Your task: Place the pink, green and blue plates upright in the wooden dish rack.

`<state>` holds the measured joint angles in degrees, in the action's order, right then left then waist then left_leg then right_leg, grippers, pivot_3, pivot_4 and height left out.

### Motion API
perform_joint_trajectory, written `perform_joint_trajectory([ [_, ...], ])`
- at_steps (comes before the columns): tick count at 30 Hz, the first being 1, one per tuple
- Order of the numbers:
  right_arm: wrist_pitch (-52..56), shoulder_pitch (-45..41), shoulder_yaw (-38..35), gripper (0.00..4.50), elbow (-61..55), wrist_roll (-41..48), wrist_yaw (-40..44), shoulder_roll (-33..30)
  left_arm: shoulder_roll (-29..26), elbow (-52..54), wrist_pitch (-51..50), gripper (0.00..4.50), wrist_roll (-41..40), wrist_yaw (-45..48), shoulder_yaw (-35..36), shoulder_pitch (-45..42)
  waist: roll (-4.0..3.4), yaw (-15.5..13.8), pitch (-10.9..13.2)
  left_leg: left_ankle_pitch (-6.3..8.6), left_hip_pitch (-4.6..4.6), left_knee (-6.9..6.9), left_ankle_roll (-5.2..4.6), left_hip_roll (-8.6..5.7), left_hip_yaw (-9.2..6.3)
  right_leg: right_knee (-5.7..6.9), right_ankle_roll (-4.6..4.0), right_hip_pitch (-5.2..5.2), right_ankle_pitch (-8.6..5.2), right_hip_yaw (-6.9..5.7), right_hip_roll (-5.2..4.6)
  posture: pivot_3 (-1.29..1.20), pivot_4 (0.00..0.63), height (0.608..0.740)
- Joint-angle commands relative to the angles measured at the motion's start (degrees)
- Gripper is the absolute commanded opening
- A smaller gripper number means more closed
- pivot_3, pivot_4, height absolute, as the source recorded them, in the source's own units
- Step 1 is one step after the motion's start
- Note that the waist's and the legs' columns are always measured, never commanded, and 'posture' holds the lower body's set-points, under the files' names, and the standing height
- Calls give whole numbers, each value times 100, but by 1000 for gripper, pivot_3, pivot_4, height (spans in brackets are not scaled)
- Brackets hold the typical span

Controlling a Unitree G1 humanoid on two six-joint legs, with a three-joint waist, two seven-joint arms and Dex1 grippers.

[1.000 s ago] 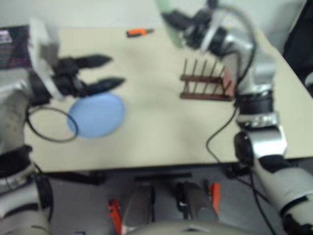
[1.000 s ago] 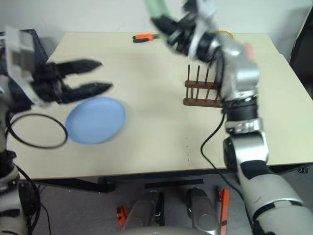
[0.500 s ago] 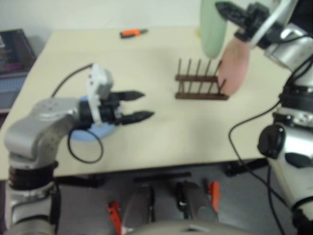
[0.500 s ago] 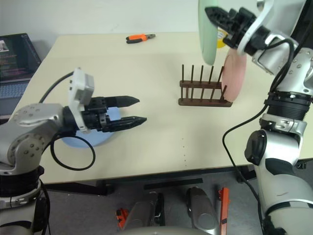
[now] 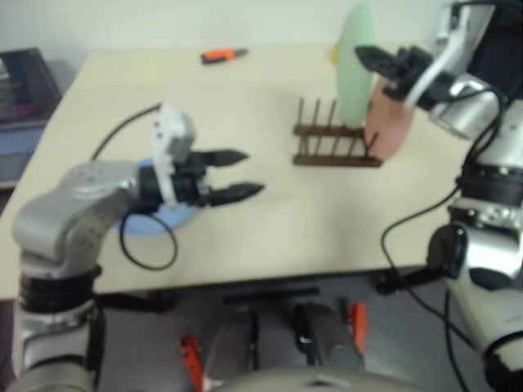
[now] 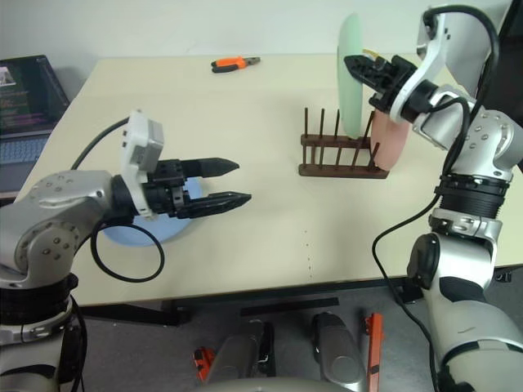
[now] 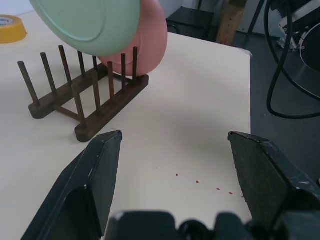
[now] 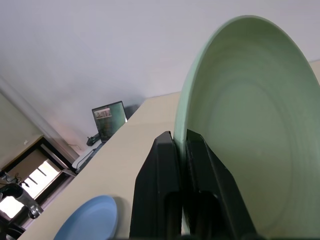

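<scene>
Left hand spread, right hand clamped

Pink plate stands upright at the dark wooden dish rack's end; green plate is on edge above the pegs — blue plate lies flat, well apart.

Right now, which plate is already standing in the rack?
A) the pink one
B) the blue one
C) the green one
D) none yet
A: the pink plate stands upright at the end of the rack, while the green plate is pinched in the right gripper above it and the blue plate lies flat on the table.
</scene>
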<state>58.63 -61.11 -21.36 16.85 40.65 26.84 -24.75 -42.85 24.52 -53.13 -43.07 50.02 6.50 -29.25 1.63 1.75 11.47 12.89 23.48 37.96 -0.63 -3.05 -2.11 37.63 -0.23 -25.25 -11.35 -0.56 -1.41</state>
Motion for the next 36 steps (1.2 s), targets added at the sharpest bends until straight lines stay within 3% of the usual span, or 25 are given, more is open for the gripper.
perform_joint_trajectory([
  [1,-80,-26,-150,0,-192,153,-52,-17,-72,204,15,3722,-164,-53,111,-77,0,0,0,0,0,0,0,0,0,0,0,0,0,0,0,0,150,740],
  [21,172,116,-423,0,-63,427,-697,230,-192,131,45,3722,-286,-201,159,-78,0,1,0,0,1,-2,0,11,1,-7,0,0,0,0,12,0,150,740],
  [24,71,93,-396,718,-40,393,-631,194,-208,127,48,3775,-268,-209,165,-73,0,1,0,0,1,-3,0,15,1,-9,1,0,0,0,15,0,150,740],
  [31,-388,45,-3,3120,-176,46,-321,-159,-404,-4,123,3775,-160,-208,291,-45,0,-3,0,0,4,-11,0,40,5,-45,3,5,15,-5,38,0,150,740],
  [36,-958,-230,339,3120,-260,-426,-27,-648,-784,-679,337,3775,259,-406,680,-78,-3,4,2,1,16,-13,-1,45,15,-64,3,-2,23,-1,42,0,150,740],
])
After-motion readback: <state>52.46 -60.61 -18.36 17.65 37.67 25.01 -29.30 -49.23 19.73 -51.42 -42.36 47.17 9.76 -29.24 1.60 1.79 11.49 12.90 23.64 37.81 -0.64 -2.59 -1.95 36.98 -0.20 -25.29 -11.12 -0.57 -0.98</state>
